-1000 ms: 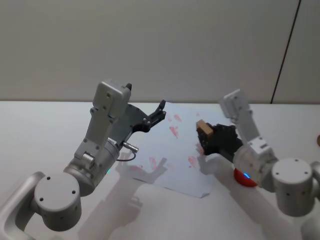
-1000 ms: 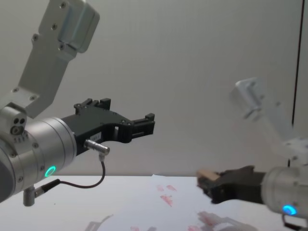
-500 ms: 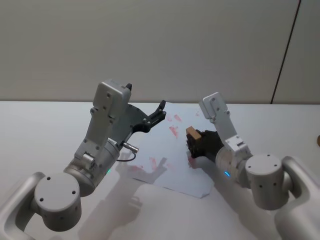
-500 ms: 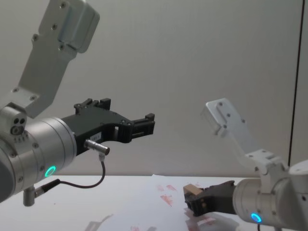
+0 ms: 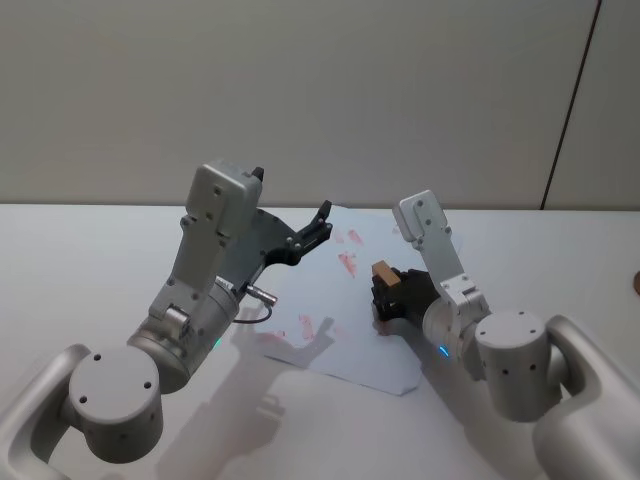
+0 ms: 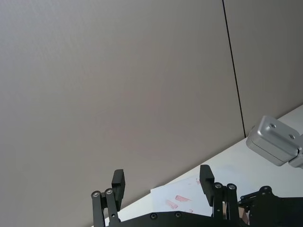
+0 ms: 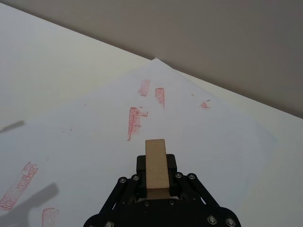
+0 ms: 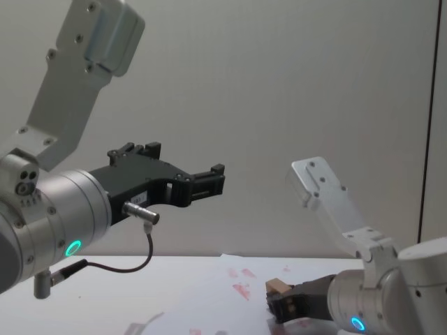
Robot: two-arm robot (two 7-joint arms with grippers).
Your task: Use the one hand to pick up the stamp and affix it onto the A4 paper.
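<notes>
Right hand (image 5: 386,296) grips stamp (image 5: 382,271) jutting out front, low over A4 paper (image 5: 350,350), possibly touching; left hand (image 5: 323,224) raised, spread.

lab-like: white table (image 5: 80,240), blank wall (image 5: 300,80)

Light is even, soft and moderately bright. The wall (image 5: 320,90) reads a flat grey with no glare. Soft-edged shadows (image 5: 250,395) lie on the table (image 5: 80,250) and paper (image 5: 360,350) in the lower centre of the head view. A darker shadow (image 7: 28,201) sits lower left in the right wrist view. A green ring (image 8: 72,248) and a blue ring (image 8: 357,323) glow.
</notes>
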